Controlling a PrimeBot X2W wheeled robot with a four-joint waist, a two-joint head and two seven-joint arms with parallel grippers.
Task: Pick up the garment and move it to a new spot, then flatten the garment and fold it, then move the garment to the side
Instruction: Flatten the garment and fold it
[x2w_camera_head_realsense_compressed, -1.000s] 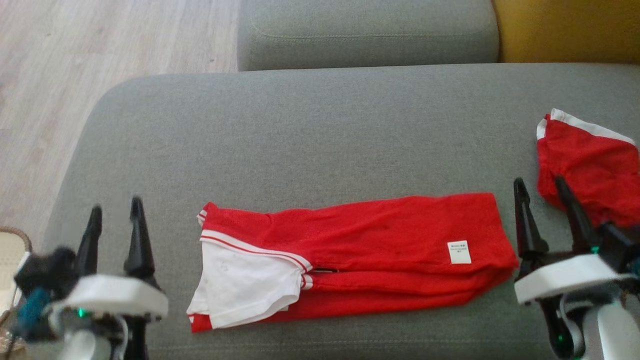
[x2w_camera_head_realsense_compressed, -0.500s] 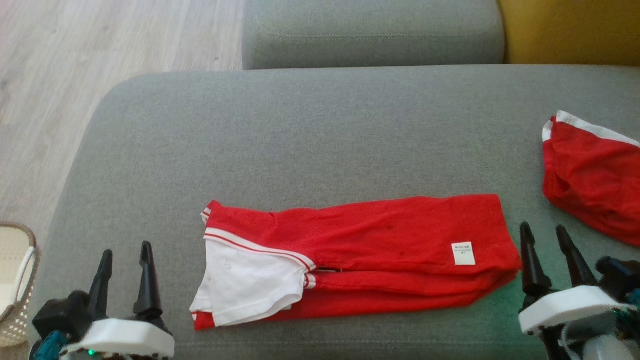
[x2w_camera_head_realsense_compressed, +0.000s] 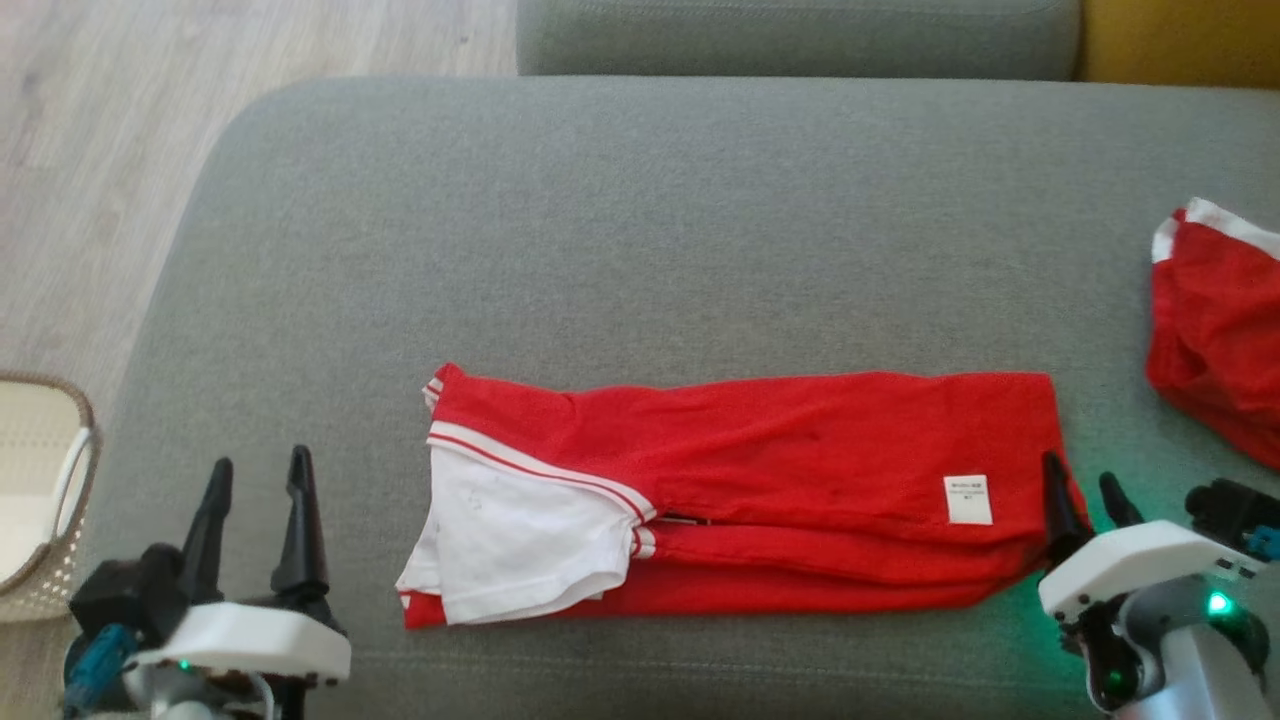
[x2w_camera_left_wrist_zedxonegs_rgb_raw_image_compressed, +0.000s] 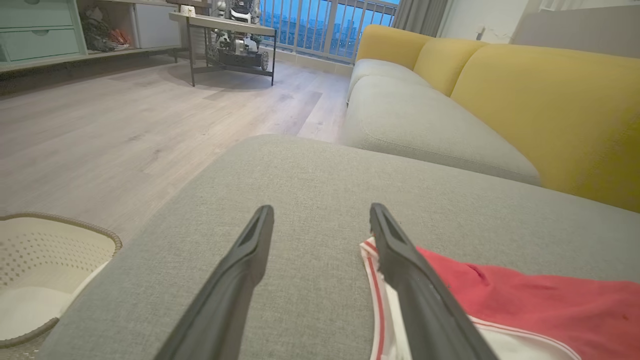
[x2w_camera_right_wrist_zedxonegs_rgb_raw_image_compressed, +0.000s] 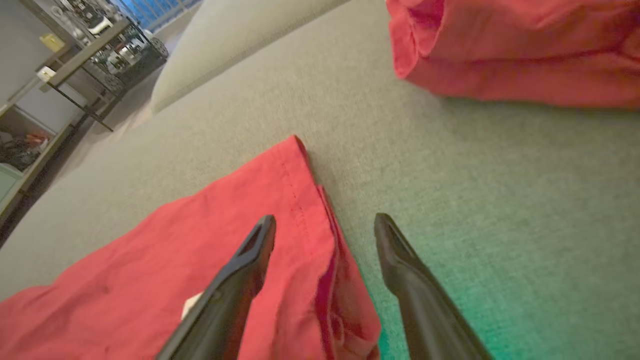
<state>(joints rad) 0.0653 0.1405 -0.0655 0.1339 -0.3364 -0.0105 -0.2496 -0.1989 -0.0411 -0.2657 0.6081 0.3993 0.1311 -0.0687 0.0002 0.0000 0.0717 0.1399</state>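
Both wide open and empty: right gripper straddles the hem end of the garment lying long left-to-right, left gripper farther off.

Grey front cushion fills the foreground, 2nd grey cushion behind it. Yellow backrests along 1 side. Pale wood-plank floor, with a woven basket on it just beside the front cushion. Far end: dark-legged table, balcony railing (blue light behind), grey curtain.
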